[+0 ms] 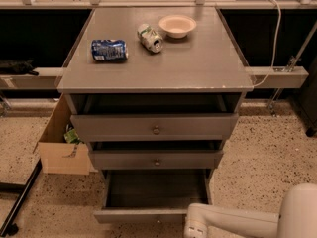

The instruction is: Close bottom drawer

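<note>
The bottom drawer [148, 214] of the grey cabinet [198, 68] stands pulled far out, its long shallow box empty and its plain grey front near the lower edge of the camera view. My white arm [233, 223] reaches in from the bottom right and ends just right of that drawer front. The gripper itself is below the frame edge and hidden. The top drawer [156, 127] and middle drawer [156, 159], each with a small knob, stick out slightly.
On the cabinet top lie a blue can [109, 50], a green-and-silver can [150, 37] and a pale bowl [177, 25]. An open cardboard box [62, 150] stands on the speckled floor left of the cabinet. A black bar [20, 197] lies at lower left.
</note>
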Tool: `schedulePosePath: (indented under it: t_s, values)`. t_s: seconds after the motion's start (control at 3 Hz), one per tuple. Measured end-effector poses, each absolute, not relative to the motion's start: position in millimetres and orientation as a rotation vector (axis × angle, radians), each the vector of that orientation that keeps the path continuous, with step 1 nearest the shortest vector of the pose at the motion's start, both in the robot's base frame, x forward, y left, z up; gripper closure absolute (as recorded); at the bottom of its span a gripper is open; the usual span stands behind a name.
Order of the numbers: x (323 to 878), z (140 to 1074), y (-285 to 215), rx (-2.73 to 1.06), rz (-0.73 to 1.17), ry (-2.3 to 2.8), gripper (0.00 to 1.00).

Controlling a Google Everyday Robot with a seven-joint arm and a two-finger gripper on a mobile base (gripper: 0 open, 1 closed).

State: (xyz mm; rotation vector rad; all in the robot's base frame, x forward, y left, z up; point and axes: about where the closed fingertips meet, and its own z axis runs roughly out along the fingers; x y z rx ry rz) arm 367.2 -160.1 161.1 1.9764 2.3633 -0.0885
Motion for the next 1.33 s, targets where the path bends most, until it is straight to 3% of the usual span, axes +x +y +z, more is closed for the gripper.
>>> schedulePosePath:
  t_s: [0.33,1.33]
  values:
    - [368.2,160.0,-160.5,1.979,-0.091,2.362,0.14]
    - [368.2,159.9,-160.5,1.979,-0.091,2.362,0.85]
